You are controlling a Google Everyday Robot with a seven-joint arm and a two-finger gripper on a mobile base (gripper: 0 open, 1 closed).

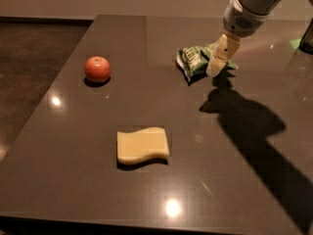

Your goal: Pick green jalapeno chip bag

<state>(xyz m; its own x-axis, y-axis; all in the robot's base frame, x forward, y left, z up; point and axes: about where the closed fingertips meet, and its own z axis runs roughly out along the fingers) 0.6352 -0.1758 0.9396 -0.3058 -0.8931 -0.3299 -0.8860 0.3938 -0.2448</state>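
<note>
The green jalapeno chip bag (194,60) lies crumpled on the dark table, right of centre toward the back. It is shiny green foil with white lettering. My gripper (217,62) comes down from the upper right on a white arm. Its pale fingers hang over the bag's right part and cover some of it. Whether they touch the bag I cannot tell.
A red apple (97,68) sits at the left of the table (146,190). A pale yellow wavy sponge-like slab (143,145) lies near the front centre. The arm's shadow falls across the right side. A dark object (307,35) stands at the far right edge.
</note>
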